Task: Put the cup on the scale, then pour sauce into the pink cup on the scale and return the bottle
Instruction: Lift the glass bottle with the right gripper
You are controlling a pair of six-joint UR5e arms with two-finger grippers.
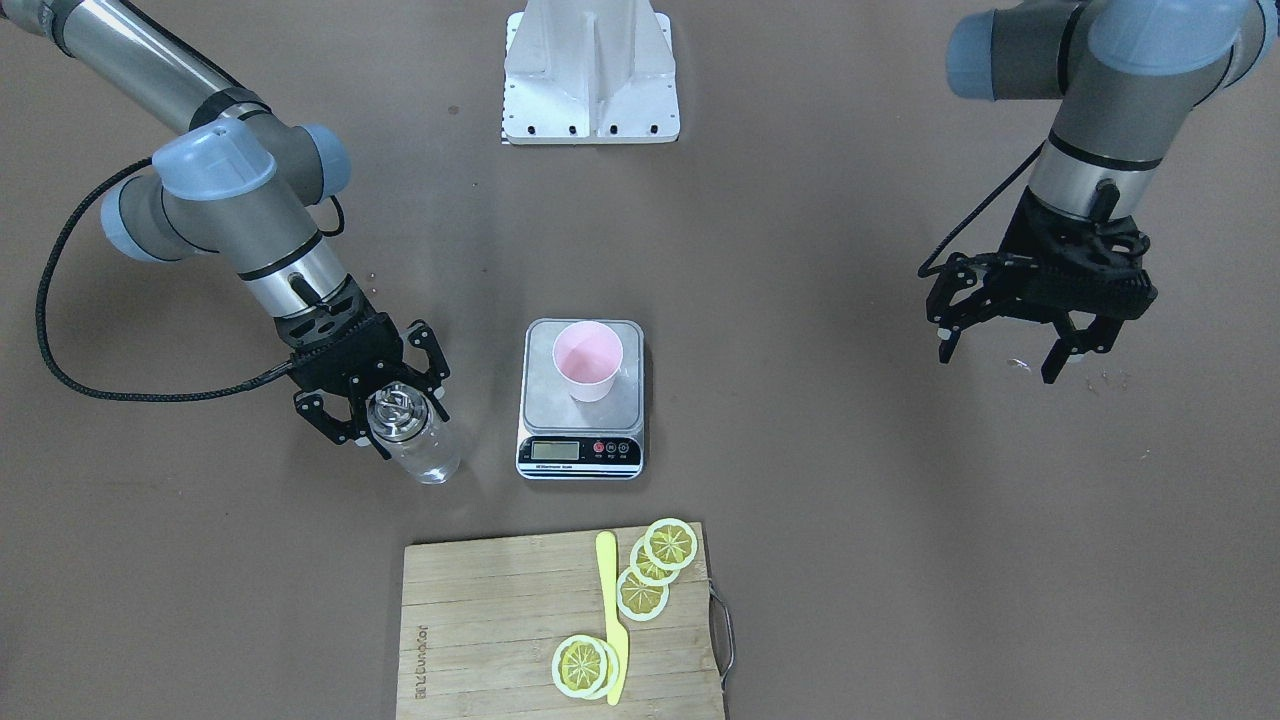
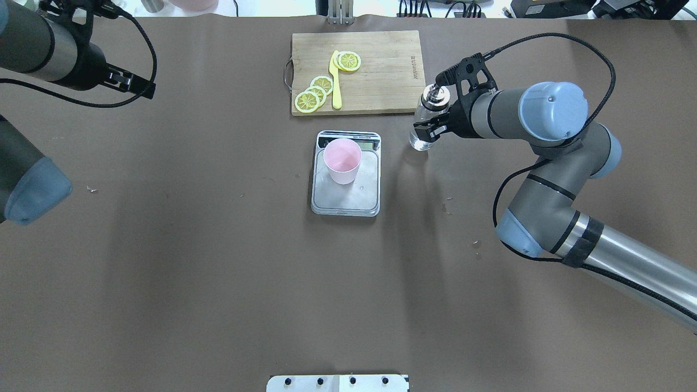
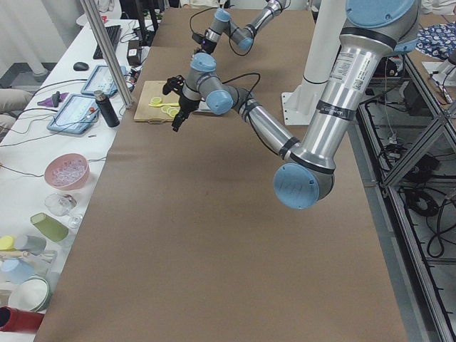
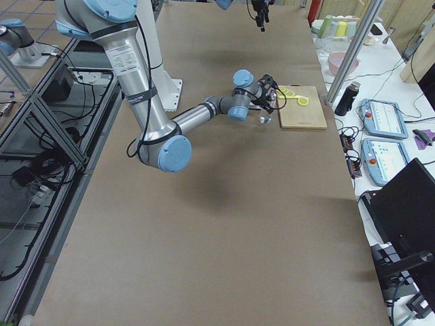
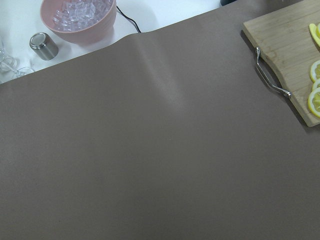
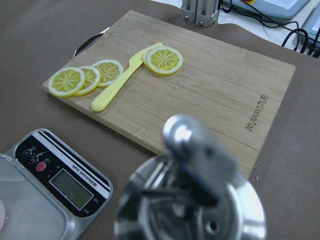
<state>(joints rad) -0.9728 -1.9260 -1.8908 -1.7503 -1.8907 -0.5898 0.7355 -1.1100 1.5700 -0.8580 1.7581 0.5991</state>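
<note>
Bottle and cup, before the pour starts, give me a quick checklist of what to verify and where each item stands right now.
1. Cup sits on the scale platform: ok.
2. Cup upright, mouth facing up: ok.
3. Right gripper flanks the bottle near its cap: ok. Whether the grip is firm: cannot tell.
4. Bottle upright beside the scale, apart from it: ok.
5. Left gripper open and well off to the side, clear of the pour path: ok.
6. Scale display zeroed: cannot tell, the digits are too small to read.
</note>
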